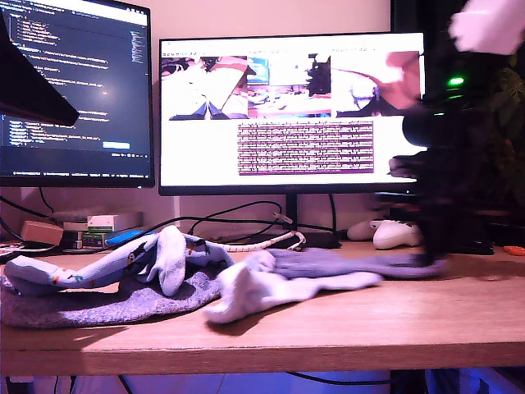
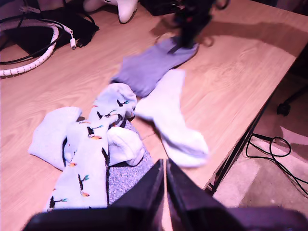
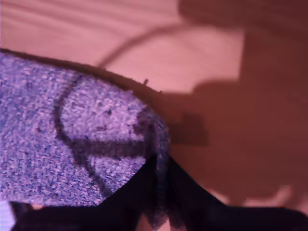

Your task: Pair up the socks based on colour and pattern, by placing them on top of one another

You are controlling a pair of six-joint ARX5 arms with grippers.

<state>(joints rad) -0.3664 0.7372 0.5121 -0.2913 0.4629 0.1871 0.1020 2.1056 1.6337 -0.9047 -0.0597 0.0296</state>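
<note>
The second pincer [image 3: 159, 166] is clamped on the edge of a grey-lavender sock [image 3: 72, 144], at the end of the sock toward the exterior view's right. Judgement: the grip is taken at an end so that the sock can be drawn clear of the heap and carried to its partner.

The held sock lies on the bench [image 1: 328, 328]. Its long axis runs from the heap toward the exterior view's right, with the held end pointing away from the heap. Whether that end is cuff or toe cannot be told.

The second grey-lavender sock [image 1: 107, 305] lies beneath a printed blue sock [image 1: 66, 275] at the exterior view's left. A white sock [image 1: 271, 289] lies just beside the held sock, at a steep angle to it.

The first pincer [image 2: 166, 187] hangs above the heap, jaws together, holding nothing.
</note>
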